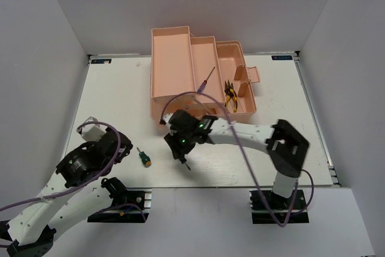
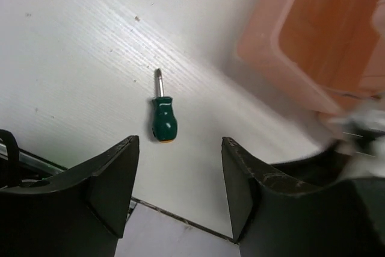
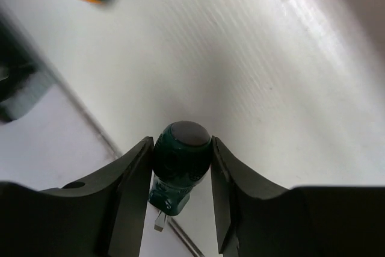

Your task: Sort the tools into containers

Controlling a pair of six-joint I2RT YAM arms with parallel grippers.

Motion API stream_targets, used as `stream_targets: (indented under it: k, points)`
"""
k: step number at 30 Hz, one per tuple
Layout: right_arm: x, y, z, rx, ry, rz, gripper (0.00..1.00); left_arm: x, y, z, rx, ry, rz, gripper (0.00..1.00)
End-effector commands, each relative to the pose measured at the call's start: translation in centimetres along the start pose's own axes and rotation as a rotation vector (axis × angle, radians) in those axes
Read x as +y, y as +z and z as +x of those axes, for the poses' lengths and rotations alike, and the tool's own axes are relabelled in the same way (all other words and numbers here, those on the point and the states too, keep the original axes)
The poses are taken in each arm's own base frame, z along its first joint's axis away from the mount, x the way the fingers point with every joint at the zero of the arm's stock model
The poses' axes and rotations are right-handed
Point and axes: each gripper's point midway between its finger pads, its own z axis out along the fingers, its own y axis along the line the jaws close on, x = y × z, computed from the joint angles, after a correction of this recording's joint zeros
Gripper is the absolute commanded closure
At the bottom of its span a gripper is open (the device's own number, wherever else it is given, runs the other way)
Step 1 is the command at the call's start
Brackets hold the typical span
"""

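Green stubby screwdriver (image 3: 180, 159) clamped in right pincer (image 3: 180, 144); left pincer (image 2: 178, 145) apart, second green screwdriver (image 2: 163, 120) ahead.

The toolbox (image 1: 171, 64) is salmon-pink; the table (image 2: 78, 52) is white with a faint streaked grain. The stubby screwdriver (image 2: 163, 120) has a dark green handle with a grey end, the second screwdriver (image 3: 180, 161) a dark green one capped in orange. The pliers (image 1: 230, 96) have yellow handles, the slim screwdriver (image 1: 204, 85) a purple one. The left gripper (image 2: 178, 142) and right gripper (image 3: 180, 144) are black.
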Motion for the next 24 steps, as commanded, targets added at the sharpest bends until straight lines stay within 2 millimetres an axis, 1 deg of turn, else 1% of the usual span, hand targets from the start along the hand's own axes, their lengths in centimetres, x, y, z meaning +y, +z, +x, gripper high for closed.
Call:
stream_targets:
  k: [1,2,3,4,5,6,7,8,9,10,11,12,13,14,15,16,17,18,19,20,21,22,23,24]
  points:
    - [4.8,-8.7,-4.7,-0.239,-0.247,-0.309,1.0,0.8,1.1,1.8,0.043,-0.039,-0.045,0.33]
    - [4.2,-9.6,-5.8,-0.289,-0.307,-0.317,1.0,1.2,1.8,3.1,0.075,-0.022,-0.064,0.29]
    - [4.6,-11.3,-7.4,-0.348,-0.372,-0.323,1.0,0.4,2.3,3.8,0.09,-0.027,-0.042,0.27]
    - [5.0,-12.9,-8.1,-0.389,-0.402,-0.341,1.0,0.8,3.1,5.1,0.118,-0.011,-0.06,0.26]
    - [4.2,-13.6,-9.2,-0.423,-0.428,-0.322,1.0,0.6,3.6,5.8,0.134,-0.011,-0.057,0.21]
    - [4.3,-15.4,-11.2,-0.488,-0.465,-0.299,1.0,-0.5,4.4,6.4,0.144,0.016,-0.031,0.2]
    - [3.6,-16.1,-12.2,-0.513,-0.481,-0.273,1.0,-0.3,5.0,7.7,0.177,0.043,-0.039,0.19]
    - [3.0,-16.5,-12.9,-0.529,-0.483,-0.248,1.0,-0.7,5.5,8.3,0.191,0.064,-0.031,0.17]
    - [2.5,-17.7,-14.5,-0.579,-0.517,-0.202,1.0,-1.0,6.0,8.6,0.196,0.08,-0.028,0.17]
    - [1.9,-18.3,-15.7,-0.606,-0.52,-0.169,1.0,-1.4,6.9,9.1,0.199,0.114,-0.037,0.16]
    - [0.3,-19.3,-17.6,-0.656,-0.503,-0.072,1.0,-1.6,7.2,9.3,0.201,0.128,-0.041,0.14]
    - [-0.5,-19.9,-18.6,-0.688,-0.502,-0.043,1.0,-1.9,7.5,9.5,0.201,0.144,-0.038,0.14]
    - [-1.0,-21.0,-20.6,-0.745,-0.525,0.003,1.0,-2.9,7.7,9.4,0.194,0.157,-0.012,0.14]
    - [-2.0,-21.6,-21.7,-0.779,-0.513,0.068,1.0,-2.8,8.2,9.8,0.201,0.182,-0.031,0.14]
    - [-3.6,-22.4,-22.9,-0.813,-0.497,0.133,1.0,-3.1,8.3,9.7,0.2,0.191,-0.028,0.14]
    - [-4.7,-21.1,-23.7,-0.801,-0.494,0.165,1.0,-3.0,8.6,10.0,0.205,0.201,-0.042,0.14]
    - [-5.0,-23.8,-26.0,-0.873,-0.489,0.23,1.0,-3.3,8.7,9.9,0.205,0.21,-0.039,0.14]
    - [-8.0,-21.8,-26.9,-0.834,-0.443,0.315,1.0,-2.9,9.1,10.1,0.21,0.22,-0.069,0.14]
    - [-8.8,-23.3,-28.7,-0.877,-0.426,0.361,1.0,-2.8,9.3,10.3,0.213,0.228,-0.08,0.14]
    - [-9.5,-25.6,-30.4,-0.928,-0.412,0.397,1.0,-2.9,9.4,10.4,0.214,0.228,-0.08,0.14]
    - [-9.3,-27.7,-32.1,-0.986,-0.408,0.414,1.0,-3.1,9.6,10.2,0.208,0.215,-0.077,0.14]
    - [-11.8,-23.3,-32.1,-0.882,-0.393,0.425,1.0,-2.5,9.9,10.6,0.215,0.229,-0.098,0.14]
    - [-11.8,-24.7,-33.4,-0.917,-0.404,0.436,1.0,-2.6,10.0,10.7,0.215,0.239,-0.096,0.14]
    - [-12.7,-22.6,-34.2,-0.893,-0.409,0.436,1.0,-2.7,10.2,10.5,0.209,0.227,-0.095,0.14]
